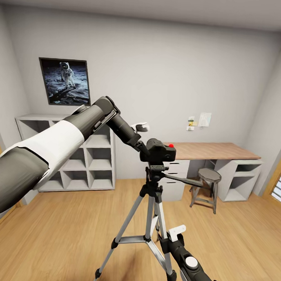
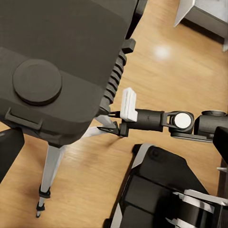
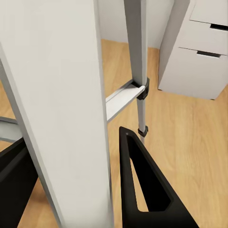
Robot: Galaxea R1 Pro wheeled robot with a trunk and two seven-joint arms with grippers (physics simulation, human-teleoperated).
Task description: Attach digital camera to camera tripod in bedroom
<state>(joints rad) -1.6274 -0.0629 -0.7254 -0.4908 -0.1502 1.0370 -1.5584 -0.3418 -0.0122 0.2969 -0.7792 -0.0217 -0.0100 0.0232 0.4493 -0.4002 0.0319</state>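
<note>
Bedroom floor (image 1: 71,235) of light wood planks is running to pale walls, white cube shelves (image 1: 90,158) and a desk (image 1: 213,151). Tripod (image 1: 151,214) is standing mid-room. Right gripper (image 3: 76,142) is clasping a silver tripod leg between its fingers. Left gripper (image 1: 145,148) is reaching the camera (image 1: 158,151) sitting atop the tripod head; its jaw state cannot be told.

A small black digital camera with a red button (image 1: 158,150) sits atop the tall silver-legged camera tripod (image 1: 150,222), the left end effector (image 1: 142,145) touching it.
</note>
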